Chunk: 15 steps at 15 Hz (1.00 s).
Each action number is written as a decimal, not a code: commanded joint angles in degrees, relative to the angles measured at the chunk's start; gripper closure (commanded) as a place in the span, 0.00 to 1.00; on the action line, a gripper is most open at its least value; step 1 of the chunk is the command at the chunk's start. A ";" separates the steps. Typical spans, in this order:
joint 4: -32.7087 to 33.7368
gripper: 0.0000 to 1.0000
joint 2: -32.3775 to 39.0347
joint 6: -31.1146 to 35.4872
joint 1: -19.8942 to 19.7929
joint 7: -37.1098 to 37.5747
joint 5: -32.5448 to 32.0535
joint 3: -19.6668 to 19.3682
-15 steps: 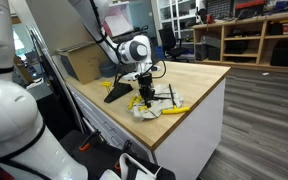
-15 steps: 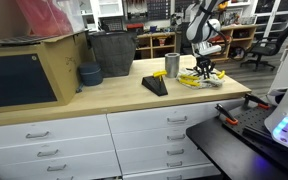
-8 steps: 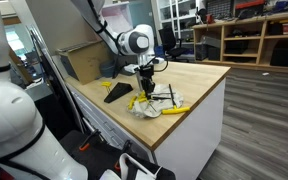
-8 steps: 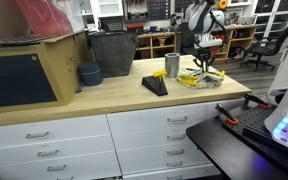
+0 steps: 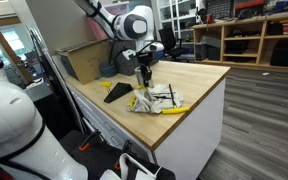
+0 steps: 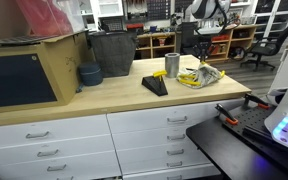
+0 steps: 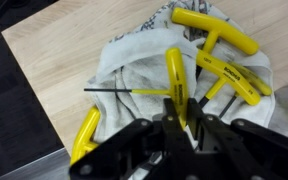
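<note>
hand: your hand (image 7: 184, 120) is clamped on the yellow grip of 1 T-handle hex key (image 7: 174, 75). The jaws pinch it from both sides.
held key: the yellow bar runs up out of the jaws in the wrist view and the thin black shaft sticks out sideways. The cloth is pulled up in a peak against the key, but whether the shaft tip touches is too fine to tell.
hand height: in an exterior view your hand (image 5: 144, 72) hangs above the pile, not on it.
cloth: the white cloth (image 7: 124, 60) is crumpled on the table (image 5: 199, 80), toward the end edge and short of the corner.
other keys: at least 3 other keys (image 7: 224, 70) with yellow handles lie on the cloth, crossing each other just beside the held one.
nearby: a black wedge (image 6: 155, 85) and a metal cup (image 6: 172, 65) stand further in from the end edge.
risk 1: the grip is on a round, narrow bar. The sideways shaft could twist the key in the jaws, so a fast swing may let it pivot or drop.
risk 2: move sideways and the key could pull on the raised fold, dragging the cloth and loose keys toward the end edge.
risk 3: a wide turn could knock the shaft into the cup.
</note>
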 commanded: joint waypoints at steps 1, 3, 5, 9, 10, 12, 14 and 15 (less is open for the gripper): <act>-1.42 0.96 -4.40 -0.38 0.43 2.62 -1.52 0.26; -2.55 0.96 -4.80 0.38 1.43 3.93 -3.92 0.99; -3.98 0.96 -4.63 0.36 2.46 5.76 -5.99 2.16; -6.47 0.96 -1.67 -1.94 3.98 8.20 -6.74 4.29; -7.06 0.96 -1.20 -2.52 4.24 8.52 -6.54 4.61; -8.14 0.96 0.66 -2.45 4.59 9.03 -6.78 4.74; -9.02 0.96 2.37 -1.54 5.20 10.42 -7.78 4.37; -9.17 0.96 3.31 -1.51 5.51 11.35 -8.13 4.30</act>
